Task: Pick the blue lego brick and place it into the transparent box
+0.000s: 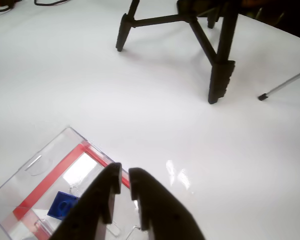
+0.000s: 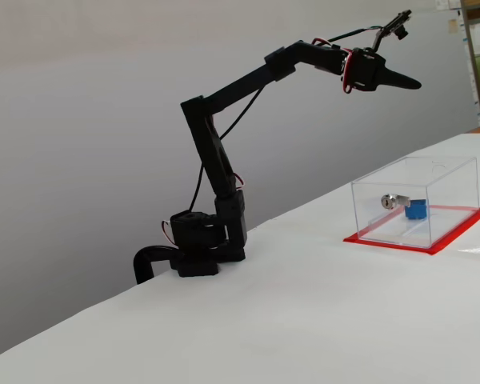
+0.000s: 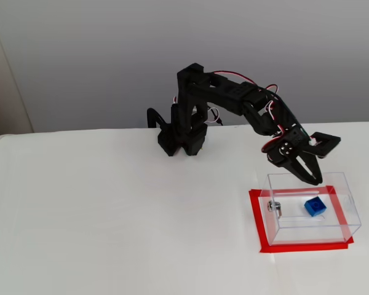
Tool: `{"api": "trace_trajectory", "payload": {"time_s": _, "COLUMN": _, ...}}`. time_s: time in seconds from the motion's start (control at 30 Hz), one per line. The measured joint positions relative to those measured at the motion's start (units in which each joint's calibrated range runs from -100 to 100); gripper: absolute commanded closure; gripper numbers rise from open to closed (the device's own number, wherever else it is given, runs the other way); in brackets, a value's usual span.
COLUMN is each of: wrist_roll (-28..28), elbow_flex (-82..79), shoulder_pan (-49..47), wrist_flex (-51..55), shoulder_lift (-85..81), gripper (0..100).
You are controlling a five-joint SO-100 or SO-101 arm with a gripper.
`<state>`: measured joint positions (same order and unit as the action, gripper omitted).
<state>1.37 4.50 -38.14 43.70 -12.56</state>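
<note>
While the pincer (image 2: 412, 82) hangs clenched, empty, white table (image 2: 304, 320), grey wall (image 2: 88, 120), black tripod (image 1: 210, 45).

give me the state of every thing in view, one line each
blue lego brick: lying inside the box, not held
transparent box: upright on the table, open at the top, holding the brick
silver lock: on one box wall
gripper: empty, fingers nearly together, raised above the box
tripod: standing on the table, apart from the box
</note>
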Motion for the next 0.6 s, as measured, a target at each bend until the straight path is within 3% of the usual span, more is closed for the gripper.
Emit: {"api": "trace_trajectory", "payload": {"time_s": 0.6, "wrist_roll": -0.10, "elbow_flex": -37.78, "shoulder_pan": 29.91, "wrist_flex": -0.09, "shoulder_lift": -34.76, "gripper": 99}}
